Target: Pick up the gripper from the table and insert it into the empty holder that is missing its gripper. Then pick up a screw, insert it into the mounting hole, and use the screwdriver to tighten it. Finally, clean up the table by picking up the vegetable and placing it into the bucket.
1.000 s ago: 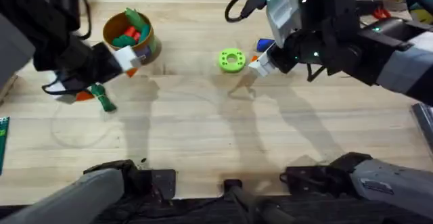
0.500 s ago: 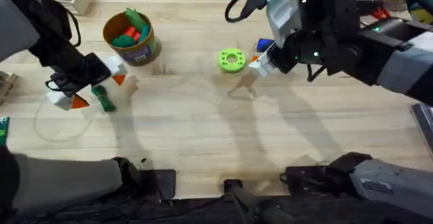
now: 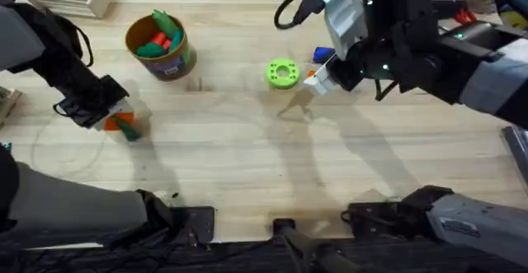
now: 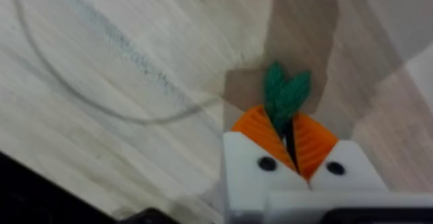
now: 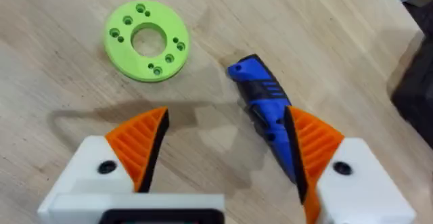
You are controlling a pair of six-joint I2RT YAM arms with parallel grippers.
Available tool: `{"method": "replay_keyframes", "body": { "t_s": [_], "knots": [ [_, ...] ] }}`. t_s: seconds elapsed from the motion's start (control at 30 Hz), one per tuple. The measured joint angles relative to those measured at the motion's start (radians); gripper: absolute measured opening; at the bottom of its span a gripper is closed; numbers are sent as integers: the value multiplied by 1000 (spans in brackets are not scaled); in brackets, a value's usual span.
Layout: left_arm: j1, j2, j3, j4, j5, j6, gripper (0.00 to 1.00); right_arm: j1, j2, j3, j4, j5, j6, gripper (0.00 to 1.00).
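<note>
Vegetable (image 4: 285, 95), a green leafy piece, sits pinched betw. the orange pads (image 4: 260, 132) of the left pincer (image 3: 115, 118) at 9 o'clock on the bench (image 3: 247, 157), bucket (image 3: 158, 46) at 11, while right pincer (image 5: 223, 146) hangs wide over the screwdriver (image 5: 260, 102) at 1.

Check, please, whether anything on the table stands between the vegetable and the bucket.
Nothing visible does. The vegetable sits in the left end effector, and only bare table lies between it and the bucket.
</note>
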Motion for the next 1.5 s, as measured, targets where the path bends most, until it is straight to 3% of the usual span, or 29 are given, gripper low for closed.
{"method": "replay_keyframes", "body": {
  "t_s": [0.2, 0.33, 0.47, 0.63, 0.67, 0.7, 0.83, 1.03, 1.23, 1.27, 1.43, 1.5],
  "knots": [
    [-22, -17, 29, -123, 0, 5, 16, 0, 0, 0, 0, 0, 0, 990],
    [-48, -78, 130, -188, 3, 12, 16, 0, 0, 0, 0, 0, 0, 990],
    [-85, -154, 246, -185, 25, 15, 16, 0, 0, 0, 0, 0, 0, 990],
    [-147, -215, 301, -59, 106, 14, 16, 0, 0, 0, 0, 0, 0, 990],
    [-165, -216, 301, -16, 131, 14, 16, 0, 0, 0, 0, 0, 0, 990],
    [-214, -204, 301, 81, 177, 11, 16, 0, 0, 0, 0, 0, 0, 990],
    [-274, -171, 301, 195, 213, 11, 16, 0, 0, 0, 0, 0, 0, 990],
    [-287, -114, 301, 252, 203, -2, 16, 0, 0, 0, 0, 0, 0, 990],
    [-284, -50, 301, 244, 199, -82, 18, 0, 0, 0, 0, 0, 0, 990],
    [-284, -43, 301, 244, 205, -88, 47, 0, 0, 0, 0, 0, 0, 990],
    [-284, -20, 301, 244, 245, -110, 801, 0, 0, 0, 0, 0, 0, 990],
    [-284, -19, 301, 243, 252, -116, 909, 0, 0, 0, -2, 0, 4, 990]
  ]
}}
